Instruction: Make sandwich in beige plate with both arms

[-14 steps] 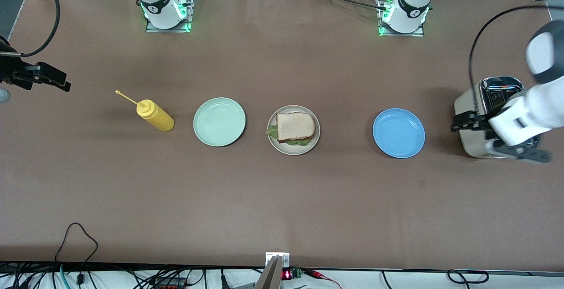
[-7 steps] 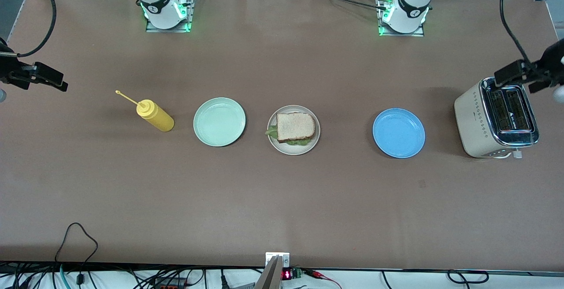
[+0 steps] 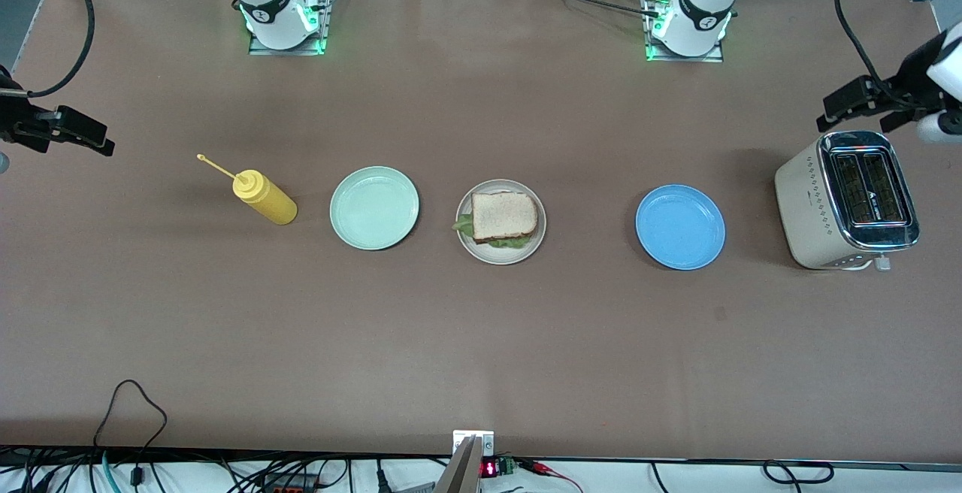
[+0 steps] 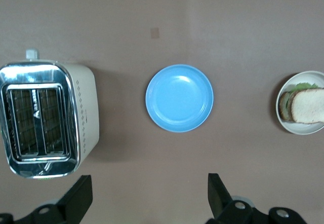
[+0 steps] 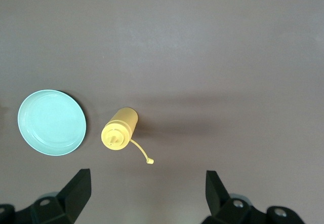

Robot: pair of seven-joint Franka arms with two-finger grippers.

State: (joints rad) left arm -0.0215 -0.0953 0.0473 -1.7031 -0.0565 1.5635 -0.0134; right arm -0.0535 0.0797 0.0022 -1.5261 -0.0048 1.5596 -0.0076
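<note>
While the right arm is waiting high at its end of the table and the left arm is still moving, the sandwich [image 3: 503, 216] is lying flat in the beige plate [image 3: 477, 249], which is sitting at the middle of the table between the mint green plate [image 3: 374, 208] and the blue plate [image 3: 680, 227]. Its top slice is nearly square, so no long axis is standing out; its edges are running slightly askew to the table's edge. Lettuce is peeking out along the side nearer the front camera and at the corner toward the mint green plate, and the lower slice is lying partly hidden under the top one. In the left wrist view the plate [image 4: 293, 126] and sandwich [image 4: 304, 105] are being cut off by the frame.

The left gripper [image 3: 864, 102] is moving over the table beside the toaster [image 3: 845, 200], at the left arm's end relative to the beige plate, fingers [image 4: 76, 196] spread wide and holding nothing. The right gripper [image 3: 75, 132] is hanging out past the yellow squeeze bottle [image 3: 264, 197], at the right arm's end, fingers [image 5: 76, 191] likewise spread wide and holding nothing. A small mark between the toaster's slots is too small to read.
</note>
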